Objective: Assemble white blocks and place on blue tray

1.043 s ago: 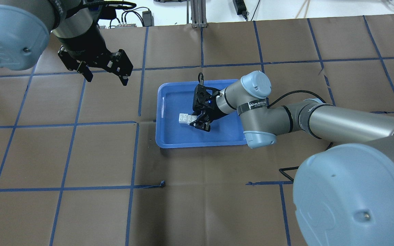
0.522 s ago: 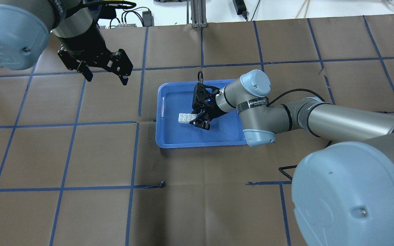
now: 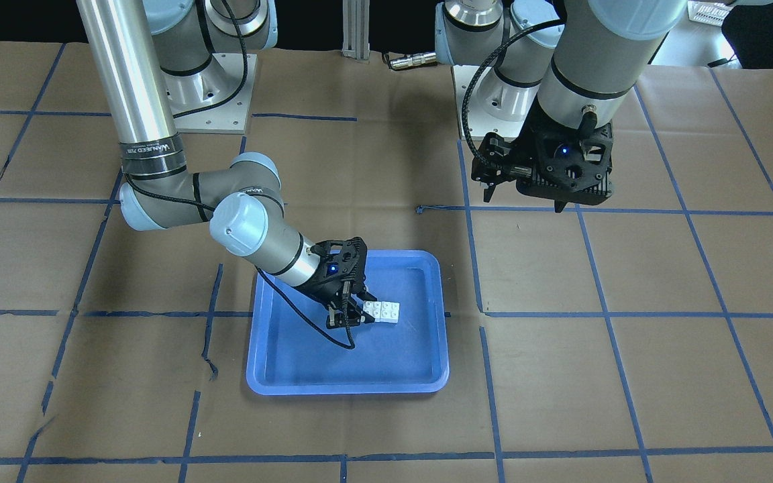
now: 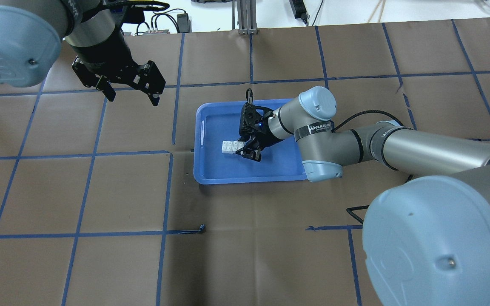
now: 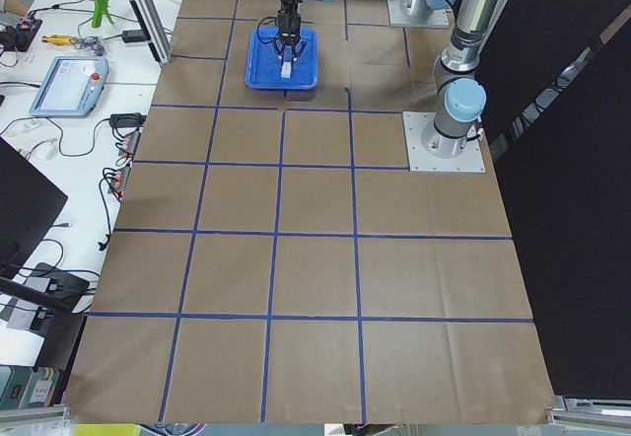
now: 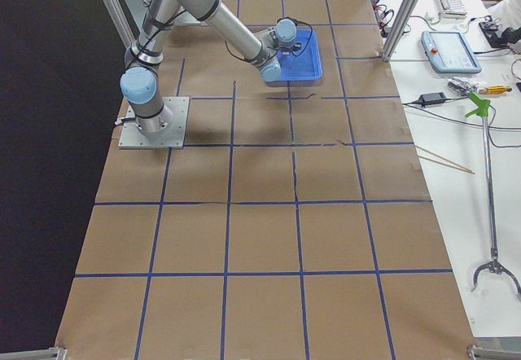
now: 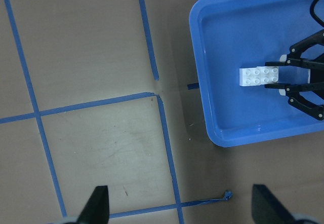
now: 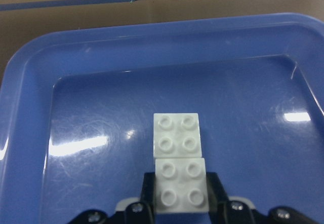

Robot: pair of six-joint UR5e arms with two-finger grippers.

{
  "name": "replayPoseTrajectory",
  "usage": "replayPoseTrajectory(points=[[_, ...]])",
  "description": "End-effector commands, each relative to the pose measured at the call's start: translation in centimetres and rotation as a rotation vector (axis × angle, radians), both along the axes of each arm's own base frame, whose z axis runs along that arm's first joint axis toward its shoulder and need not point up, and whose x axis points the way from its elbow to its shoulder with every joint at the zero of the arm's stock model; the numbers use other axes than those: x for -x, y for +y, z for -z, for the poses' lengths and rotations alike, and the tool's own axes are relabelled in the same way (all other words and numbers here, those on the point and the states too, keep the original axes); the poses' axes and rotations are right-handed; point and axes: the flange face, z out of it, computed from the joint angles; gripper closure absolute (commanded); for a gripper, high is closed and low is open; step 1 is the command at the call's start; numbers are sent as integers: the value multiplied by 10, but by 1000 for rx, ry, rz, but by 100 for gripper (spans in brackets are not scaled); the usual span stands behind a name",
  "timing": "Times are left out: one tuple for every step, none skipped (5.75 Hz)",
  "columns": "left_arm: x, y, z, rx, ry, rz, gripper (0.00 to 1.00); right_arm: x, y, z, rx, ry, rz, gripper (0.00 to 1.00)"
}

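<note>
The blue tray (image 4: pixel 249 179) lies mid-table, also in the front view (image 3: pixel 346 387). Two joined white blocks (image 4: pixel 229 146) lie level, low in the tray, studs up. My right gripper (image 4: pixel 246 148) reaches in low and tilted, and is shut on the end of the white blocks (image 8: pixel 177 133) nearest it. The right wrist view shows its fingers (image 8: pixel 215 191) against both sides of the near block. My left gripper (image 4: pixel 134 101) is open and empty, hovering high over bare paper to the left of the tray. The left wrist view looks down on the tray (image 7: pixel 198 72) and blocks (image 7: pixel 258 76).
Brown paper with a blue tape grid (image 4: pixel 166 191) covers the table. The arm bases (image 3: pixel 212 100) stand at the robot's edge. Side benches hold tools and a pendant (image 6: pixel 452 50), off the table.
The right gripper has barely moved with the white blocks, which are still in the tray. The left arm has not moved.
</note>
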Motion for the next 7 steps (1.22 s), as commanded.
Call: replayPoseTrajectory(points=[[0,0,0,0,1,0,1,0,1,0,-7,0,4,68],[0,0,0,0,1,0,1,0,1,1,-8,1,4,68],[0,0,0,0,1,0,1,-1,1,0,-6,-1,1,68],[0,0,0,0,-1,0,1,-1,1,0,-5,-3,1,68],[-1,0,0,0,1,-2,1,0,1,0,-6,-3,4,59],[-1,0,0,0,1,-2,1,-1,1,0,-6,-6,1,48],[-1,0,0,0,1,-2,1,0,1,1,-8,-5,3,40]])
